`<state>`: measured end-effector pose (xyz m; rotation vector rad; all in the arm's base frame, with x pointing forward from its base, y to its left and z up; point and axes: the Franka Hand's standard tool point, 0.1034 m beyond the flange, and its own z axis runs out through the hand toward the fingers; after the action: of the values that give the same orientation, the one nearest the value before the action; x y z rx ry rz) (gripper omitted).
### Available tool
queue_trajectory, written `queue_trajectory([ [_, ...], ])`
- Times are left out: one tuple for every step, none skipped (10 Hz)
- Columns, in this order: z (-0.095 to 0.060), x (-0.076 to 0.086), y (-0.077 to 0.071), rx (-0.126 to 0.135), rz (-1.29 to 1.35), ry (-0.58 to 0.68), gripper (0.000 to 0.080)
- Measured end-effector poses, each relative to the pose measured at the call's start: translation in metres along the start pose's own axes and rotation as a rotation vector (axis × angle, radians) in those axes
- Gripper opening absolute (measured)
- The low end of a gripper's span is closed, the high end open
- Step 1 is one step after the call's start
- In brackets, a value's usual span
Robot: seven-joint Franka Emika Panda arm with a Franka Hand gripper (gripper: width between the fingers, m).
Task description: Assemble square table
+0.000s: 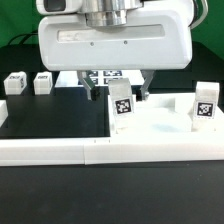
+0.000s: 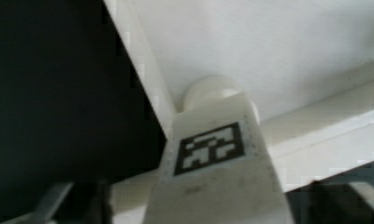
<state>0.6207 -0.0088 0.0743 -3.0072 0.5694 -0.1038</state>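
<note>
At the exterior view's far left, two short white plastic leg posts with black-and-white tags, the leftmost leg post (image 1: 15, 82) and the second leg post (image 1: 42, 82), are standing side by side and apart on the black table (image 1: 50, 120) (image 2: 51, 80). Towards the centre, the marker board (image 1: 108, 75) is showing partly beneath the arm's broad white body. Just below it, the pincer (image 1: 118, 88) (image 2: 210, 195) is hanging over the central leg post (image 1: 122, 104) (image 2: 210, 150), a white tagged post standing nearly upright at the left edge of the large white plastic square slab (image 1: 160, 125) (image 2: 255, 40). Whether this post is touching the slab cannot be told. In the wrist view the post is running between the two grey fingers (image 2: 59, 200), its tag facing the camera. The fingers are standing clear of it. At the right, the right-hand leg post (image 1: 204, 103) is standing upright at the slab's near side. Along the front, the long low white border wall (image 1: 60, 152) is lying across the whole width.
</note>
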Motion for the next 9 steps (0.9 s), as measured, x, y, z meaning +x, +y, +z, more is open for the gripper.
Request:
queue_trajectory([
  [0.0, -0.0001, -0.0003, 0.0, 0.025, 0.0, 0.0387],
  [0.0, -0.0002, -0.0006, 0.001, 0.093, 0.0, 0.0288],
  [0.0001, -0.0002, -0.0008, 0.002, 0.162, 0.0, 0.0288],
  [0.0001, -0.0003, -0.0009, 0.003, 0.21, -0.001, 0.0288],
  [0.0002, -0.0005, -0.0016, 0.005, 0.301, -0.002, 0.0288],
  [0.0002, -0.0006, -0.0018, 0.006, 0.352, -0.002, 0.0289],
  [0.0006, -0.0013, -0.003, 0.005, 0.432, -0.003, 0.0289],
  [0.0013, -0.0032, -0.0063, 0.002, 0.569, -0.009, 0.0289],
  [0.0017, -0.0035, -0.0077, 0.009, 0.728, -0.015, 0.0289],
])
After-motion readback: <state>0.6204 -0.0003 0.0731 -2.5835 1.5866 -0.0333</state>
